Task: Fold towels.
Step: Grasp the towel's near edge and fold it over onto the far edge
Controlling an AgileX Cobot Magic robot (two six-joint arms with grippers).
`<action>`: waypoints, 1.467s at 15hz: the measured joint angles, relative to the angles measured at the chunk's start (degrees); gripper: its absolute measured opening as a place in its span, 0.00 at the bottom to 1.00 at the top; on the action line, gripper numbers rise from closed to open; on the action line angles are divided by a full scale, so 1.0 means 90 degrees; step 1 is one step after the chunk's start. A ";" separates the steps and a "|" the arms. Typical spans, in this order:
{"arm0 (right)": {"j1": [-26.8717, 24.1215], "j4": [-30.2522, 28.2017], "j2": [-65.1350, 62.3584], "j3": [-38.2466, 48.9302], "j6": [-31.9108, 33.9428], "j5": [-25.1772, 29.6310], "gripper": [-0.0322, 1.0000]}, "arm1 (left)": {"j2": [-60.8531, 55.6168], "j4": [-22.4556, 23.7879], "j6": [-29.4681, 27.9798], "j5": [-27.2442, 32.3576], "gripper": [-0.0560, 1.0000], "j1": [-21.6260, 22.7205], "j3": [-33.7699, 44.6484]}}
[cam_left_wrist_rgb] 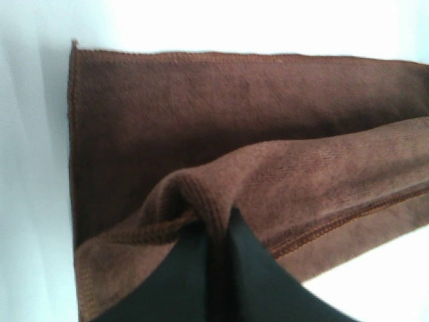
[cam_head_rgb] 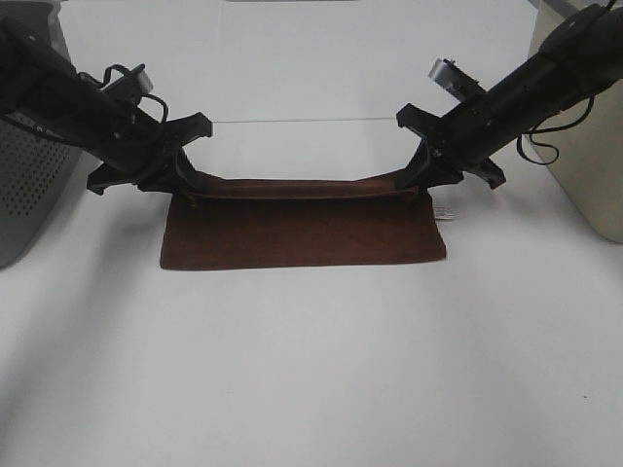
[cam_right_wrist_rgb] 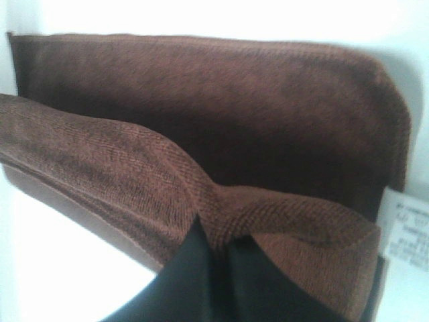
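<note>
The tabletop [cam_head_rgb: 311,370] carries the towel [cam_head_rgb: 302,238], its lifted edge strung between the left gripper [cam_head_rgb: 190,185] and the right gripper [cam_head_rgb: 414,180] — each clamped tight on a corner. Uneven travel would skew the fold; the thin pinch beside the white tag [cam_head_rgb: 446,213] might slip.

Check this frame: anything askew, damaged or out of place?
Nothing stands out. The towel lies evenly on the table, its far edge raised, one corner pinched in the left gripper, the other in the right gripper.
</note>
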 joint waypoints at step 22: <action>-0.0083 -0.0229 0.0344 -0.0159 0.0070 0.0618 0.90 | 0.0185 0.0656 0.0115 -0.0115 0.80 0.0057 -0.0057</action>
